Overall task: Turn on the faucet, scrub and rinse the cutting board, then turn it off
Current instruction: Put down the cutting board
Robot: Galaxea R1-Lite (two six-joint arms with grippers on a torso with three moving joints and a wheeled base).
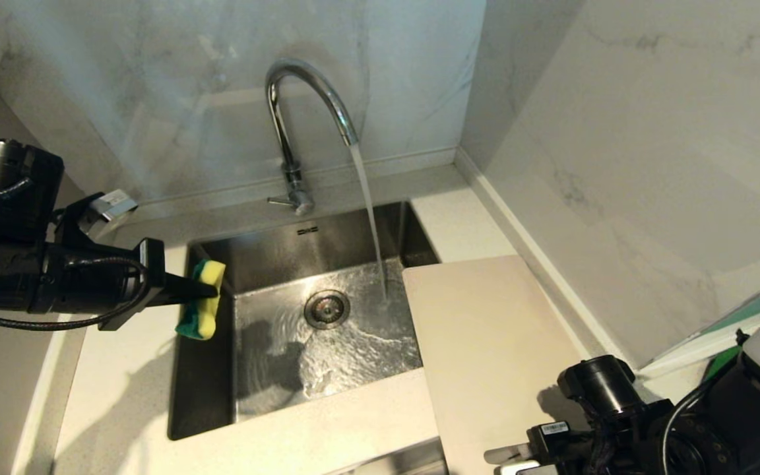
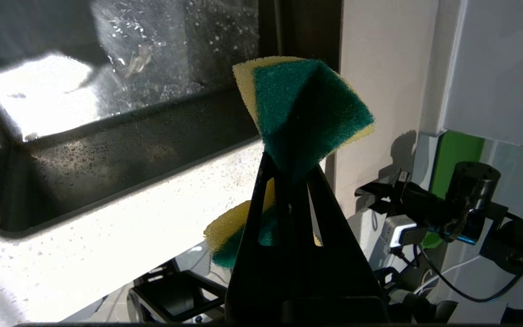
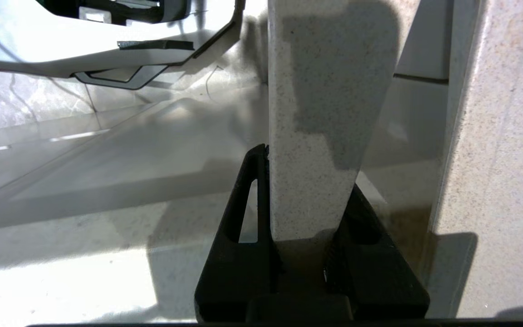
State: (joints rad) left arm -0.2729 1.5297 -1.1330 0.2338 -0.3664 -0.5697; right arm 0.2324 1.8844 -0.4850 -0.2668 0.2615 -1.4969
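Note:
The chrome faucet (image 1: 301, 86) is running, and its stream (image 1: 370, 218) falls into the steel sink (image 1: 205, 382). Its small lever (image 1: 281, 201) sticks out to the left at the base. The beige cutting board (image 1: 492, 343) lies flat on the counter to the right of the sink, its left edge over the basin. My right gripper (image 3: 309, 168) is shut on the board's (image 3: 311, 113) near edge, at the bottom of the head view. Above the sink's left rim, my left gripper (image 1: 212, 290) is shut on a yellow and green sponge (image 1: 202, 303), which is pinched and folded (image 2: 302, 100).
Water ripples across the basin around the drain (image 1: 326, 308). Marble walls close in behind and to the right, meeting in a corner. Speckled white counter (image 1: 123, 396) frames the sink. Something green (image 1: 723, 363) lies at the far right behind my right arm (image 1: 617, 409).

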